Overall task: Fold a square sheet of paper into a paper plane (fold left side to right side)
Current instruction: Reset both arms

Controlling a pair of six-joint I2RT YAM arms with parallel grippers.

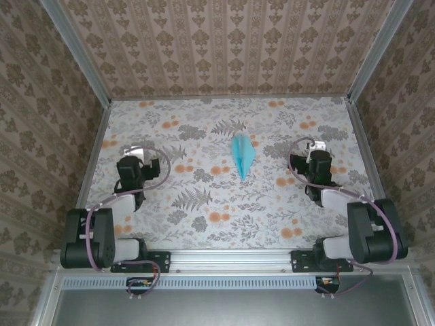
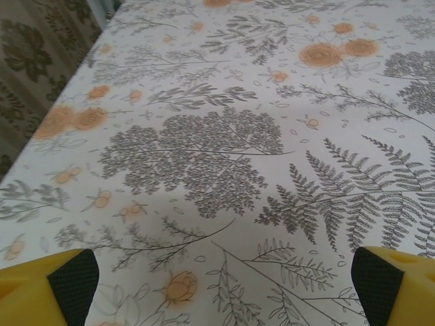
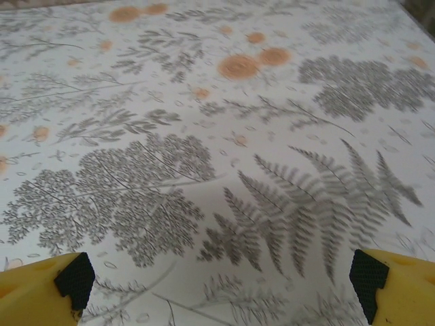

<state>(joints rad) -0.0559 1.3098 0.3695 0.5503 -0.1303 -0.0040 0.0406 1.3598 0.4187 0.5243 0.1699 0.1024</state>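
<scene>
Here is the paper plane (image 1: 242, 155), light blue, lying on the flowered table (image 1: 204, 210) a little beyond the middle. It is a narrow dart: the sharp tip points back toward the arm bases and the wider end faces the far wall (image 1: 224, 47). A line runs down its length from the wide end to the tip. Nothing touches it.

On the left, the left gripper (image 1: 138, 151) sits over the table, well apart from the plane, pointing toward the far side. Down at the left wrist camera, the left gripper (image 2: 224, 282) shows its 2 yellow fingers (image 2: 34, 292) in the bottom corners, black pads (image 2: 73, 280) facing inward, spread wide with bare fern print between them. It holds nothing.

Over on the right, the right gripper (image 1: 317, 147) stands about level with the plane and somewhat closer to it than the left one, though with clear table between. From the right wrist camera, the right gripper (image 3: 221, 278) has its jaws spread wide too: 1 yellow finger (image 3: 34, 292) low on the left, the other low on the right, grey leaves and orange blooms running across the gap. It grips nothing either.

So there are 2 grippers, both spread apart, with the plane lying free between them.
</scene>
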